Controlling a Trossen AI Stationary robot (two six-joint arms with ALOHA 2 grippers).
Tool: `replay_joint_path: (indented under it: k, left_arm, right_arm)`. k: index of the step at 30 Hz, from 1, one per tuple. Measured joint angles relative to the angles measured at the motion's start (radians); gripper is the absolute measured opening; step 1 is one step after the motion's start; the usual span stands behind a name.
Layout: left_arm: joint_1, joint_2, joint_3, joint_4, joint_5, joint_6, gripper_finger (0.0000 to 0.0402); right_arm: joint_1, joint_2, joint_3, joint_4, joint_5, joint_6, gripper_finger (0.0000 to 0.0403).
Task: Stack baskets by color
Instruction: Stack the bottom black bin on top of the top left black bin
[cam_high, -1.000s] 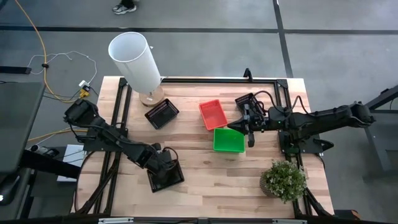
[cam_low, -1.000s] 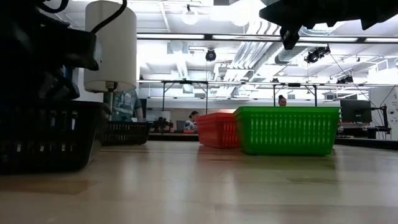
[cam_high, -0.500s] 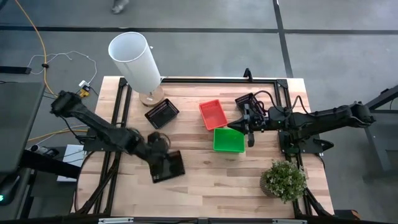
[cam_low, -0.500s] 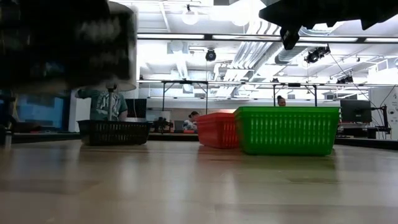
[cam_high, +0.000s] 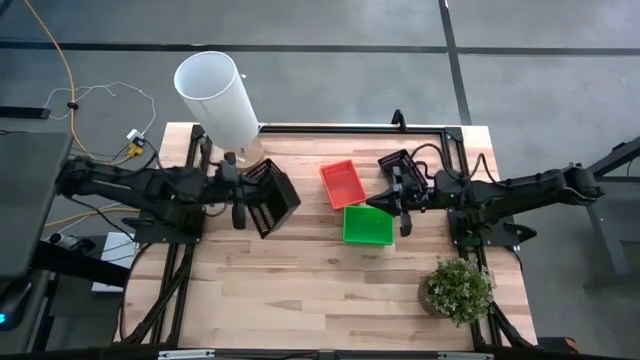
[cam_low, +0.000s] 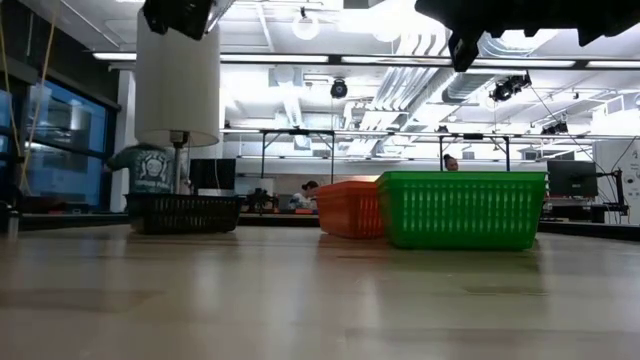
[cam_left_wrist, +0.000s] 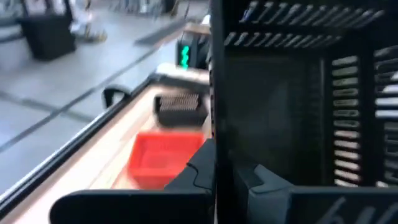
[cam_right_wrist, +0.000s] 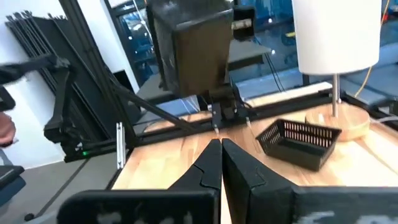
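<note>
My left gripper (cam_high: 252, 205) is shut on a black basket (cam_high: 274, 198), held up over the table's left half. Just beyond it, a second black basket (cam_high: 262, 172) rests flat on the table near the lamp; the right wrist view shows it too (cam_right_wrist: 298, 142). A red basket (cam_high: 342, 183) and a green basket (cam_high: 367, 225) sit on their bottoms mid-table. A third black basket (cam_high: 393, 162) lies by the right arm. My right gripper (cam_high: 372, 205) hovers shut and empty above the green basket's far edge. My left gripper pinches one wall of the black basket (cam_left_wrist: 214, 124) between its two fingers, which show at the wall's foot (cam_left_wrist: 202, 174). The fingers come nearly level from the table's left. The basket (cam_right_wrist: 196, 53) is lifted clear and stands on edge, tipped out of flat.
A tall white cylinder lamp (cam_high: 218, 95) on a round wooden foot stands at the far left corner. A small potted plant (cam_high: 457, 288) sits at the near right corner. Bare wood (cam_high: 300, 290) spans the near half of the table. People show in the room behind.
My left gripper has risen from the near-left part of the table and swung toward the far edge, tipping from pointing down to nearly level. The black basket it holds has come off the table, turned from flat onto its edge, and now hangs near the other black basket.
</note>
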Motion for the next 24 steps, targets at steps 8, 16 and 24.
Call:
replay_joint_path:
  k: [8,16,24]
  left_arm:
    - [0.057,-0.083,-0.293,0.412,0.103,-0.084,0.0000]
    - [0.052,-0.083,-0.370,0.467,0.104,-0.159,0.0000]
    - [0.052,-0.083,-0.370,0.515,0.102,-0.117,0.0000]
  right_arm:
    - [0.000,0.000,0.000,0.058,-0.004,-0.011,0.0000]
    - [0.000,0.000,0.000,0.069,-0.012,-0.011,0.0000]
    - [0.000,0.000,0.000,0.069,-0.021,-0.019,0.0000]
